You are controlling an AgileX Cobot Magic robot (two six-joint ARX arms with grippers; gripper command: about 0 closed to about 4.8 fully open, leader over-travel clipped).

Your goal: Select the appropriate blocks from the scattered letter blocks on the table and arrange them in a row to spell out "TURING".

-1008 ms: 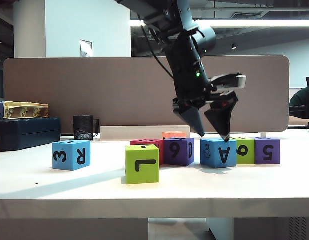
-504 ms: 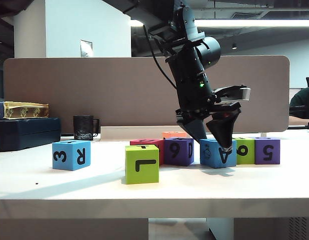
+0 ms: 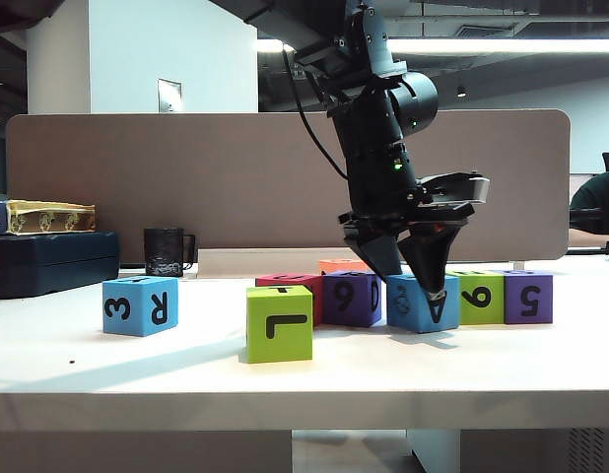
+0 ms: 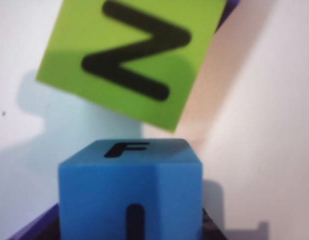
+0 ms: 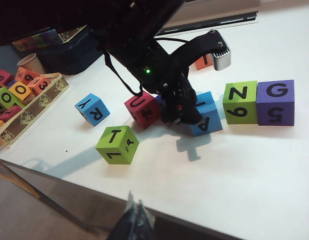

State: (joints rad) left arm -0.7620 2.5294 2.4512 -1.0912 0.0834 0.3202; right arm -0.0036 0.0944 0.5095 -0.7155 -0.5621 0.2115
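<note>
My left gripper (image 3: 411, 281) points down over the blue letter block (image 3: 413, 304) marked A, with one finger on each side, shut on it. In the left wrist view this blue block (image 4: 129, 195) shows F and I and fills the jaws. Beyond it lies the lime N block (image 4: 129, 55). The lime N block (image 5: 239, 100) and the purple G block (image 5: 277, 100) stand side by side. The magenta U block (image 5: 142, 107), the blue R block (image 5: 92, 109) and the lime T block (image 5: 117, 144) lie scattered. My right gripper (image 5: 137, 215) hangs shut and empty off the table's front edge.
A purple block (image 3: 352, 299) stands just left of the blue one, and an orange block (image 3: 342, 265) sits behind. A tray of spare blocks (image 5: 24, 95) lies at the table's far left. A black mug (image 3: 167, 251) and a dark case (image 3: 48, 261) stand before the divider panel (image 3: 186, 177).
The left gripper came down over the blue A block and its jaws narrowed onto it. The block slid slightly left. The right arm kept still.
</note>
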